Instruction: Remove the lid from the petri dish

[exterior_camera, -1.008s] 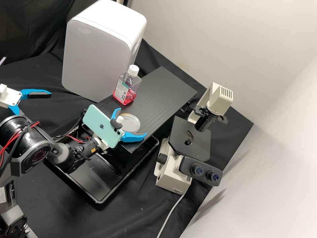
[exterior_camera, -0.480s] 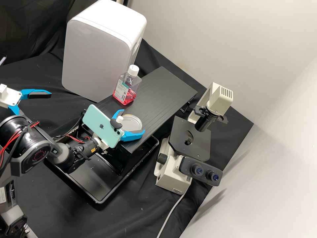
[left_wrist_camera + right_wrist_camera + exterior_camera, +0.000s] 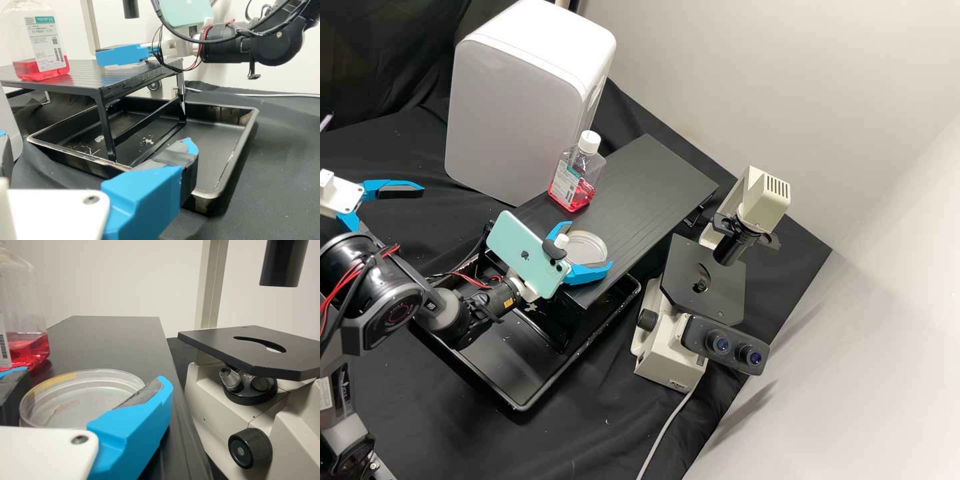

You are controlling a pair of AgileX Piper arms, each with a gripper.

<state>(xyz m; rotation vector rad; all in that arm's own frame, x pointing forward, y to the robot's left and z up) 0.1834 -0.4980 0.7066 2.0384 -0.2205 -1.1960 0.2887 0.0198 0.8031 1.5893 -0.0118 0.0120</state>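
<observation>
As the lid (image 3: pixel 82 390) is still on the petri dish (image 3: pixel 585 248), the step in hand looks to be the grasp, with the lift not yet made. The dish sits at the near corner of the raised black platform (image 3: pixel 653 177), just beside the microscope (image 3: pixel 697 313).

The right gripper (image 3: pixel 589 247) lies low and level across the dish, one blue finger (image 3: pixel 135 425) on each side of the rim. The pads appear pressed to the lid's wall from both sides, so I log it as closed on the lid. The seam between lid and base is too faint to tell how high the pads bite. A level approach makes sense here, since side contact on a shallow rim should let the lid come straight up and leave the base behind.

The left gripper (image 3: pixel 381 200) hangs well apart over the cloth, fingers spread wide and holding nothing, probably to stay out of the way.

A medium bottle (image 3: pixel 577 175) with red liquid and a white cap stands upright farther back on the platform, apart from the dish.

The platform is ribbed and matte, and stands on legs in a shallow black tray (image 3: pixel 520 400) whose floor has pale scuffs. A wrinkled black cloth (image 3: pixel 420 427) covers the bench. A white rounded cabinet (image 3: pixel 520 100) stands behind the platform, against a plain white wall (image 3: pixel 787 80).
</observation>
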